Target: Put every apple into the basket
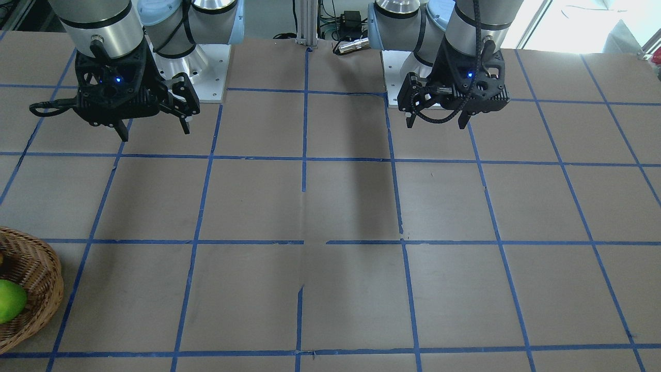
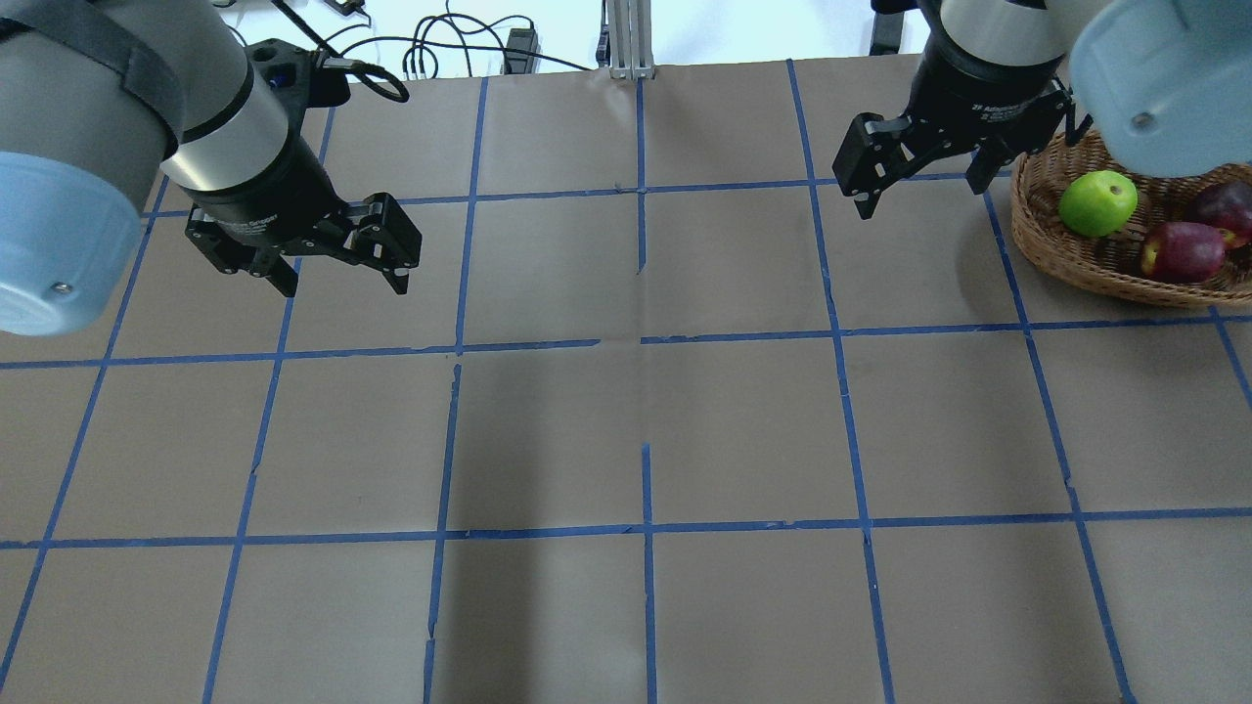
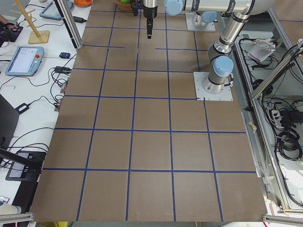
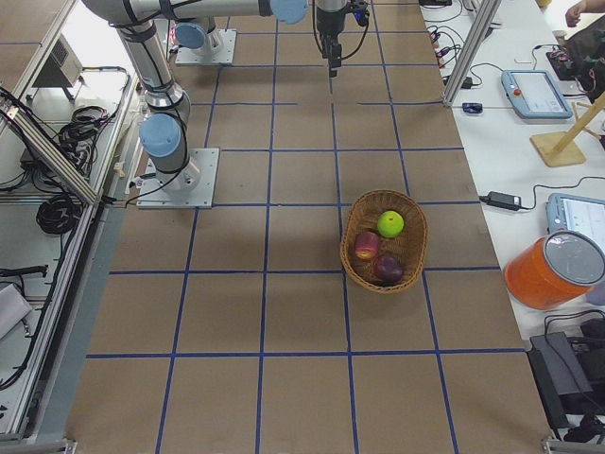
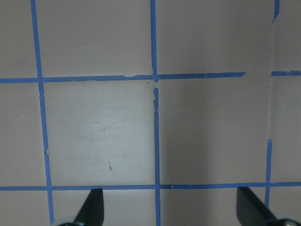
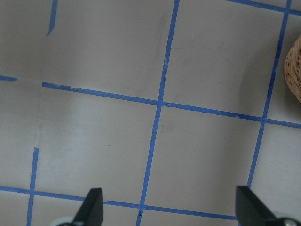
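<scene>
The wicker basket [image 2: 1095, 262] stands at the far right of the table; it also shows in the exterior right view [image 4: 413, 248], at the front-facing view's left edge [image 1: 36, 268] and at the right wrist view's edge [image 6: 294, 70]. In it lie the lime green apple [image 2: 1097, 203] [image 4: 390, 223] [image 1: 9, 300], the brighter red apple [image 2: 1182, 251] [image 4: 367, 246] and the dark purple-red apple [image 2: 1223, 210] [image 4: 388, 269]. My right gripper [image 2: 919, 196] [image 1: 155, 133] hangs open and empty just left of the basket. My left gripper [image 2: 344, 286] [image 1: 436, 124] hangs open and empty over the far left of the table.
The table is brown paper with a blue tape grid [image 2: 646, 352]. A side bench in the exterior right view holds an orange bucket [image 4: 553, 270], a wooden stand [image 4: 567, 132] and a tablet [image 4: 537, 93]. Both arm bases [image 1: 206, 67] stand at the robot's edge.
</scene>
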Robot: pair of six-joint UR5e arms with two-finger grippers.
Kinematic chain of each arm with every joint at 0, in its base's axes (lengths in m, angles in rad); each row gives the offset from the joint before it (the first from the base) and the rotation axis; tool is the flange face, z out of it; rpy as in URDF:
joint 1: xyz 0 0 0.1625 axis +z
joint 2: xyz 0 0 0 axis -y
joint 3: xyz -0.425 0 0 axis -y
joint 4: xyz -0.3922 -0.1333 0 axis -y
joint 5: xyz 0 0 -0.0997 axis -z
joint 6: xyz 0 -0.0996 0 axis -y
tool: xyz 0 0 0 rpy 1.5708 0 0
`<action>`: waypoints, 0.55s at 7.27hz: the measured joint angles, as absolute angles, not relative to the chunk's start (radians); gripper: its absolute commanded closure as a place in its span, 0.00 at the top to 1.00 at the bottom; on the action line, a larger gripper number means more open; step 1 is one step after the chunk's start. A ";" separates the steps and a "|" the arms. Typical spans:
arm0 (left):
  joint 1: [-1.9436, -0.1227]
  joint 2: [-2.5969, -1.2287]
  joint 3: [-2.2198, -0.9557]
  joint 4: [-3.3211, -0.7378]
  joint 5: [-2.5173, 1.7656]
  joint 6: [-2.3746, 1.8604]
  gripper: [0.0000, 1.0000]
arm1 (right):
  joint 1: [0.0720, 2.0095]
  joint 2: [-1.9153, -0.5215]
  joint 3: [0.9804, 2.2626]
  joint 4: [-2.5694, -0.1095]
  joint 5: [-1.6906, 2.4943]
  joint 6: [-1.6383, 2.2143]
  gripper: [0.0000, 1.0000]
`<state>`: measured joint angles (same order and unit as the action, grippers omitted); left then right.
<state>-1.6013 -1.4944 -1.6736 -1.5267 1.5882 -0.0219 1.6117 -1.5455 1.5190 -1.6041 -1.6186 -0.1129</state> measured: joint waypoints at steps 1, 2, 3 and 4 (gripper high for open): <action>-1.601 -1.493 -1.674 -1.527 1.588 -0.022 1.00 | 1.612 -1.538 1.506 -1.602 -1.622 -0.088 1.00; -1.601 -1.494 -1.674 -1.528 1.587 -0.022 1.00 | 1.612 -1.535 1.499 -1.596 -1.621 -0.072 1.00; -1.600 -1.495 -1.674 -1.527 1.586 -0.021 1.00 | 1.612 -1.534 1.494 -1.589 -1.620 -0.064 1.00; -1.600 -1.494 -1.674 -1.527 1.586 -0.021 1.00 | 1.612 -1.533 1.493 -1.583 -1.621 -0.062 1.00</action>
<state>-1.5996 -1.4945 -1.6744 -1.5266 1.5861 -0.0215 1.6122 -1.5335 1.4927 -1.5830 -1.6206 -0.0623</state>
